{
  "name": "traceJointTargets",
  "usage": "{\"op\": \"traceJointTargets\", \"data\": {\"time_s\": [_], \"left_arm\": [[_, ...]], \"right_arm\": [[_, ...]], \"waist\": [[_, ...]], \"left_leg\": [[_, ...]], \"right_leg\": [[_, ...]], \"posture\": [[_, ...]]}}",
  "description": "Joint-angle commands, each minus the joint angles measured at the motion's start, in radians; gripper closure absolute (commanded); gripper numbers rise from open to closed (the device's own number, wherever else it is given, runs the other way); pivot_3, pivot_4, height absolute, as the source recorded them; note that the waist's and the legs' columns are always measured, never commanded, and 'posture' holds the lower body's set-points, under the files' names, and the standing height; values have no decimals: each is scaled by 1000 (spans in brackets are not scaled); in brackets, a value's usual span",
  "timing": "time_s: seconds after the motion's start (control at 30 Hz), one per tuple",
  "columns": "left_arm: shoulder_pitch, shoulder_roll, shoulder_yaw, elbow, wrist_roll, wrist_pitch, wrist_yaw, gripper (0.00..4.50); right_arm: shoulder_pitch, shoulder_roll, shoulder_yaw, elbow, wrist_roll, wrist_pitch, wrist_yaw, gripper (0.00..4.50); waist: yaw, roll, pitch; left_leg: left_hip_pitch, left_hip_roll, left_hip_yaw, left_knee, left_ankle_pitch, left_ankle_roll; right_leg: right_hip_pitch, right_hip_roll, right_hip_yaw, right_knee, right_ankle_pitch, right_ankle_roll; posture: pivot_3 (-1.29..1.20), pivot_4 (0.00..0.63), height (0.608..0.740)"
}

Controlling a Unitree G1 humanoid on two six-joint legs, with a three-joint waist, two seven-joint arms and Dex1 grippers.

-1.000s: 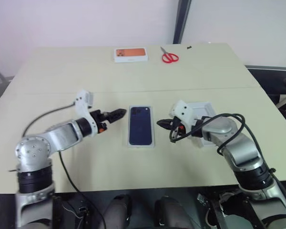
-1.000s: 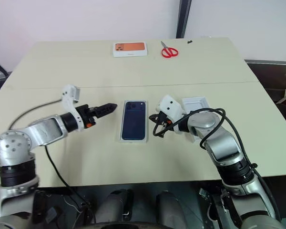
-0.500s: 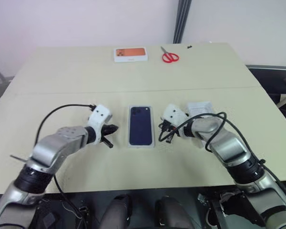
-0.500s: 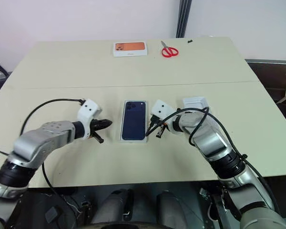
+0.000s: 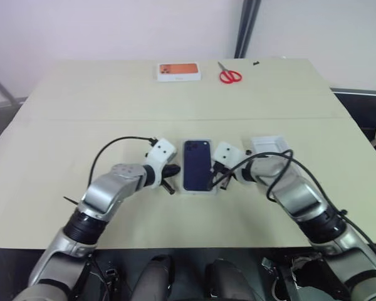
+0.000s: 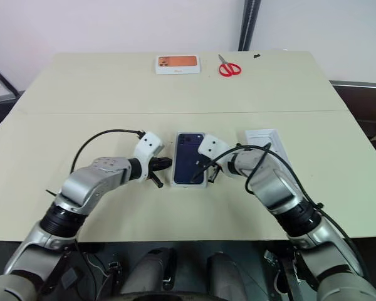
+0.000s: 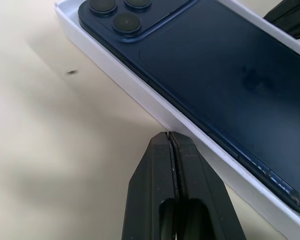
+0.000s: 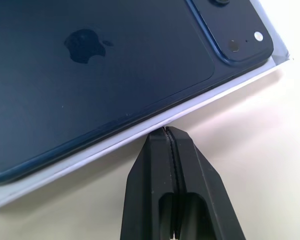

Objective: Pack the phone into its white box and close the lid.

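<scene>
left gripper [image 7: 171,136]: fingers pressed together with nothing between them, tips at the left long wall of the white box [image 7: 140,97].
right gripper [image 8: 166,131]: fingers pressed together too, holding nothing, tips against the box's right long wall.
phone [image 5: 197,164]: lies back-up in the box, camera cluster at the far end, on the table [image 5: 81,106] between the two grippers.
risk, squeeze: uneven pushes from the two sides would probably turn or slide the light box.
risk, tips: a tip riding over the low wall could scrape the phone's back.
lid [image 5: 267,145]: open side up just behind the right arm, not yet on; I judge that the arm's cable could drag it.
small box [image 5: 178,71] and scissors [image 5: 230,76]: at the far edge, well apart, no likely trouble.
</scene>
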Motion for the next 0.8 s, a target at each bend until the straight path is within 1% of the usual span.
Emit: {"op": "traceJointTargets", "data": {"time_s": [0.03,0.2,0.37,0.53,0.67,0.7,0.73,0.8], "left_arm": [[-53,-78,-77,2,4,-8,-66,4457],[-123,-166,-133,92,43,-32,-132,4457],[-157,-222,-158,141,75,-45,-184,4457],[-162,-238,-150,158,106,-48,-202,4457],[-150,-223,-125,147,116,-46,-212,4457],[-147,-217,-114,142,116,-44,-210,4500],[-143,-208,-100,133,114,-40,-209,4500],[-131,-180,-68,99,107,-38,-212,4500]], "right_arm": [[28,-51,-49,-96,28,4,39,4500],[89,-143,-108,-123,38,8,68,4500],[123,-189,-138,-118,34,-3,76,4500],[135,-199,-152,-120,34,-2,78,4500],[136,-206,-158,-119,40,0,87,4500],[136,-214,-162,-120,44,-1,97,3985],[138,-228,-173,-126,50,-3,109,3735],[144,-263,-212,-142,66,-8,134,2801]], "waist": [[3,0,0],[-2,0,0],[-8,0,0],[-8,0,0],[-7,0,0],[-8,0,0],[-8,0,0],[-8,0,0]], "left_leg": [[0,0,0,0,0,0],[0,0,0,0,0,0],[0,0,0,0,0,1],[0,0,0,0,0,1],[0,0,0,0,0,0],[0,0,0,0,0,0],[0,0,0,0,0,0],[0,0,0,0,0,0]], "right_leg": [[0,0,0,0,0,0],[0,0,0,0,0,0],[0,0,0,0,0,0],[0,1,0,1,0,0],[0,0,0,1,0,0],[0,0,0,1,0,0],[0,0,0,1,0,0],[0,0,0,1,0,0]], "posture": [[0,150,740],[0,150,740],[0,150,740],[0,150,740],[0,150,740],[0,150,740],[0,150,740],[0,150,740]]}}
